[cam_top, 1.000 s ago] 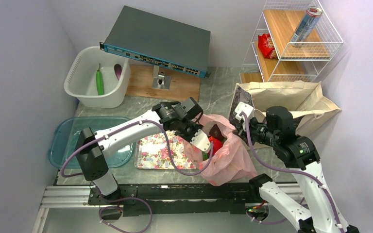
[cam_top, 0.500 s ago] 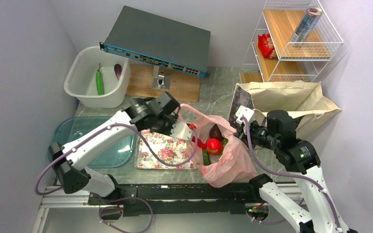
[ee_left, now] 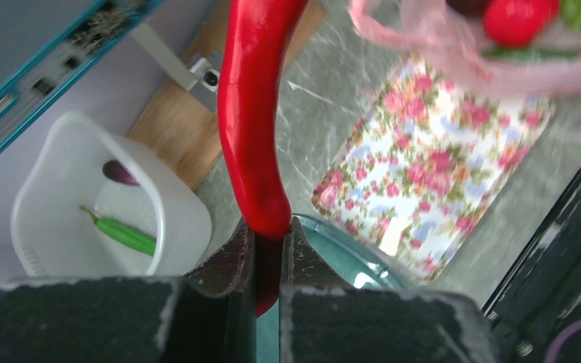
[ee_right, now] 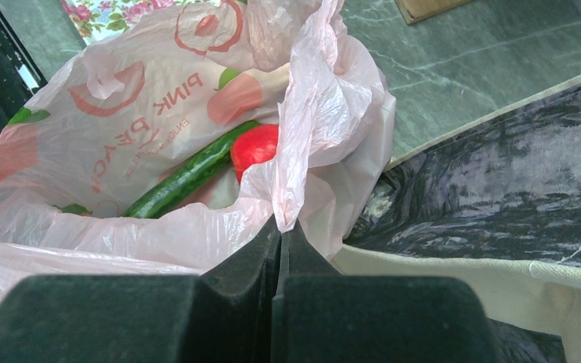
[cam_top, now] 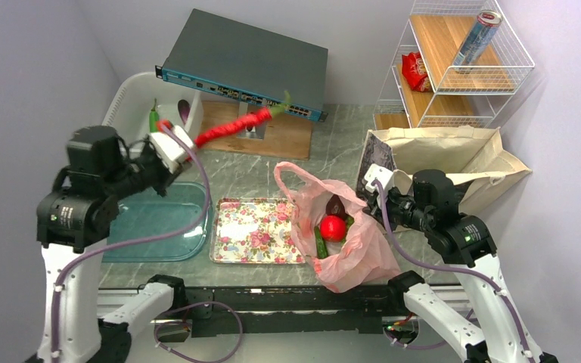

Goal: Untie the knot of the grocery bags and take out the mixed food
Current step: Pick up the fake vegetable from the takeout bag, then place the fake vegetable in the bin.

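The pink plastic bag [cam_top: 359, 257] lies with its mouth wide; no knot shows on it. Inside it I see a red apple [cam_top: 333, 227], a long green cucumber [ee_right: 189, 175] and a dark plum [cam_top: 337, 205]. My right gripper [ee_right: 281, 227] is shut on the bag's right rim, holding it up beside the beige tote [cam_top: 454, 155]. My left gripper [ee_left: 267, 234] is shut on the tip of a long red pepper [ee_left: 253, 113]. It holds the pepper in the air at the left, next to the white basket [cam_top: 125, 94].
The white basket holds a green pepper [ee_left: 125, 233] and a purple eggplant [ee_left: 119, 172]. A teal tray [cam_top: 159, 227] and a floral tray [cam_top: 257, 231] lie at the front. A network switch [cam_top: 250, 64] stands at the back. A wire shelf [cam_top: 499, 64] holds a can [cam_top: 478, 38] and a red packet [cam_top: 414, 72].
My left arm has pulled the red pepper out of the pink bag and swung left and up toward the white basket. The right gripper has kept its hold on the bag's rim.
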Robot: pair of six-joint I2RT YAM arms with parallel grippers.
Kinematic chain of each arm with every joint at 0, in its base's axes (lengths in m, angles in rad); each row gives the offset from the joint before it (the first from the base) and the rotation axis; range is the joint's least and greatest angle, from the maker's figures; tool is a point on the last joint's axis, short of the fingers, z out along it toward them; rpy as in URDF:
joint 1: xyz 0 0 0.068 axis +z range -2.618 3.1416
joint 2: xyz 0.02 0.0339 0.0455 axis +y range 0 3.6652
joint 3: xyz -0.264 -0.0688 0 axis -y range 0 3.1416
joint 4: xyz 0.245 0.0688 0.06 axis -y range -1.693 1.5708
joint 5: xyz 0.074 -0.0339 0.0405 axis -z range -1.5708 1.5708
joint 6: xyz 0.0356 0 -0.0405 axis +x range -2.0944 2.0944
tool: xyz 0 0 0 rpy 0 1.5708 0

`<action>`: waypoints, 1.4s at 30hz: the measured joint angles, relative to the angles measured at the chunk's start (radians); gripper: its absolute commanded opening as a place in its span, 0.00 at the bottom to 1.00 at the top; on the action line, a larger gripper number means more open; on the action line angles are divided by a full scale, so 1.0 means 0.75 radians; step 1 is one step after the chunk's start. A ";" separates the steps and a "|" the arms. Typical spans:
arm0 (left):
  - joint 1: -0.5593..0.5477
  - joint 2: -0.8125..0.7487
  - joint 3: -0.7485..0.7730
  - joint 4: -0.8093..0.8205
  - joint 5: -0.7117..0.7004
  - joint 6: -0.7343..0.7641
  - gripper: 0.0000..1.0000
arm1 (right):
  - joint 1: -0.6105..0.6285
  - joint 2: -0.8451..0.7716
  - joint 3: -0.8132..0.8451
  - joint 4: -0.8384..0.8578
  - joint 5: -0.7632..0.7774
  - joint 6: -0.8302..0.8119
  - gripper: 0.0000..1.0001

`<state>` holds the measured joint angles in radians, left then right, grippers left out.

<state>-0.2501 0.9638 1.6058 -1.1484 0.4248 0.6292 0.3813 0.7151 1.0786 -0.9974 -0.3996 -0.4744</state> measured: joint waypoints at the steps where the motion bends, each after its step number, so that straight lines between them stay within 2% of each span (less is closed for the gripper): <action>1: 0.070 0.006 0.041 0.009 0.040 -0.063 0.00 | 0.000 0.004 0.000 0.000 -0.001 0.000 0.00; 6: 0.696 0.153 0.197 0.159 0.293 -0.468 0.00 | 0.000 0.037 0.000 -0.001 -0.003 -0.002 0.00; 8: 0.864 0.246 0.239 0.196 0.308 -0.585 0.00 | 0.000 0.047 0.000 -0.002 -0.004 -0.003 0.00; 10: 0.963 0.362 0.297 0.218 0.282 -0.656 0.00 | 0.000 0.053 0.001 -0.004 -0.004 -0.005 0.00; 18: 1.062 0.906 0.449 0.244 -0.021 -0.679 0.00 | 0.000 0.086 0.007 -0.006 -0.003 -0.006 0.00; 25: 1.055 1.383 0.682 0.241 -0.069 -0.656 0.00 | 0.000 0.144 0.057 -0.014 0.009 -0.008 0.00; 28: 1.025 1.539 0.812 0.247 -0.083 -0.645 0.04 | 0.000 0.156 0.067 -0.037 0.014 -0.011 0.00; 30: 0.992 1.612 0.863 0.273 -0.086 -0.630 0.13 | 0.000 0.156 0.072 -0.056 0.023 -0.012 0.00; 35: 0.924 1.647 0.868 0.342 -0.082 -0.582 0.71 | 0.000 0.165 0.104 -0.093 0.040 -0.011 0.00; 38: 0.899 1.648 0.896 0.358 -0.069 -0.567 0.95 | 0.000 0.170 0.109 -0.095 0.046 -0.009 0.00; 39: 0.898 1.641 0.892 0.371 -0.063 -0.567 0.99 | 0.000 0.172 0.109 -0.095 0.047 -0.007 0.00; 42: 0.919 1.594 0.822 0.402 -0.035 -0.552 0.99 | 0.000 0.174 0.109 -0.095 0.048 -0.005 0.00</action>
<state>0.4389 2.1593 2.2223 -0.8467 0.3988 0.2150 0.3813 0.8455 1.1603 -1.0683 -0.3637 -0.4782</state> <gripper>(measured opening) 0.984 0.007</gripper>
